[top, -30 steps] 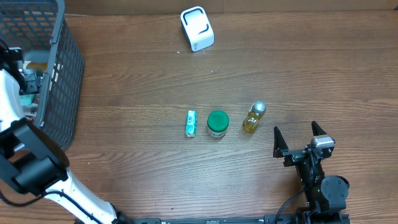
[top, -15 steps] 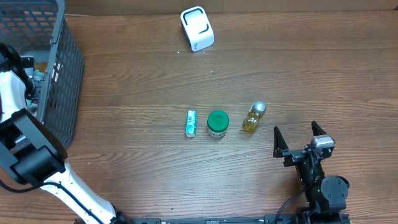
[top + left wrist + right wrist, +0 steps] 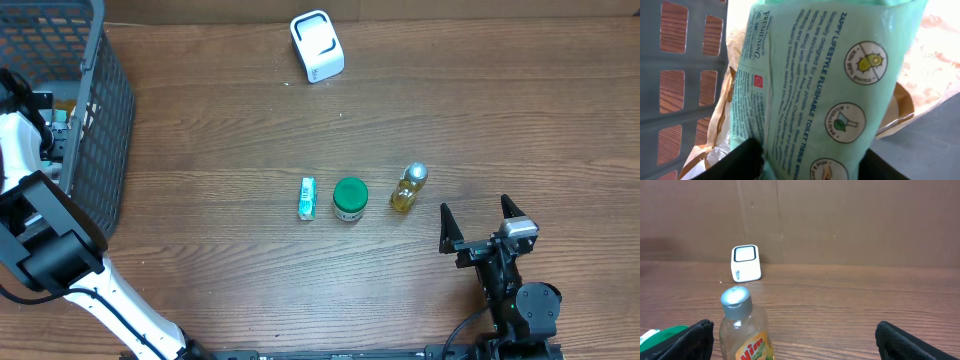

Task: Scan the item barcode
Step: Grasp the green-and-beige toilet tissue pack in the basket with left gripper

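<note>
Evidently the step in hand was lifting an item out of the grey basket (image 3: 100,110) at the left edge of the counter (image 3: 220,140). The left pincer (image 3: 812,157) reached inside, one dark finger at either flank of a green pack of flushable toilet tissue (image 3: 825,80). Whether they were pinching it or merely bracketing it could not be told. The pack was soft, so a good grip would probably squeeze across its narrow width, firmly enough to stop sagging, and lift straight up clear of the mesh wall. The printed back would then need turning toward the white scanner (image 3: 317,46) far across the counter. No barcode was visible, so finding it would come first. Beneath the pack lay a tan wrapper (image 3: 715,130); the basket's other contents were hidden. The right pincer (image 3: 474,207) hung wide and empty near a dish-soap bottle (image 3: 408,188), a green-lidded jar (image 3: 350,199) and a small green tube (image 3: 307,198).
</note>
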`<state>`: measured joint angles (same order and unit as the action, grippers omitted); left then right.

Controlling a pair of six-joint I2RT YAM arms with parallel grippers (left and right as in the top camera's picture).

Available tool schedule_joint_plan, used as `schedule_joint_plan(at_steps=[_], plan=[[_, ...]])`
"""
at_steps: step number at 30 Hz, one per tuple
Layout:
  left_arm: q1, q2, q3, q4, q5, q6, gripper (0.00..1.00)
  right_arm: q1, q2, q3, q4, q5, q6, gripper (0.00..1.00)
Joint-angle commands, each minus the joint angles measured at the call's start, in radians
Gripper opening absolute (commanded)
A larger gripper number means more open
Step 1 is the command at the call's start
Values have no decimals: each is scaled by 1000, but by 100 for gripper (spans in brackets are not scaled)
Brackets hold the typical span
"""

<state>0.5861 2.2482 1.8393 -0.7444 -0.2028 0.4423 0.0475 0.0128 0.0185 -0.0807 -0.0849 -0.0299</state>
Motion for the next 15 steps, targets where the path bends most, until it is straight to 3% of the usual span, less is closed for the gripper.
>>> schedule_joint_plan(at_steps=[1, 4, 7, 11, 14, 15], plan=[[-2, 86, -26, -30, 51, -43, 51, -3, -9, -11, 3, 10, -3, 100], [-2, 86, -26, -29, 85, -71, 53, -3, -9, -11, 3, 10, -3, 100], [-1, 86, -27, -30, 99, -96, 63, -3, -9, -11, 3, 9, -3, 100], [-1, 86, -36, -29, 100, -106, 63, -3, -9, -11, 3, 9, -3, 100], [-1, 86, -50, -21, 100, -106, 59, -3, -9, -11, 3, 10, -3, 100], [-1, 86, -56, -18, 100, -106, 50, -3, -9, -11, 3, 9, -3, 100]])
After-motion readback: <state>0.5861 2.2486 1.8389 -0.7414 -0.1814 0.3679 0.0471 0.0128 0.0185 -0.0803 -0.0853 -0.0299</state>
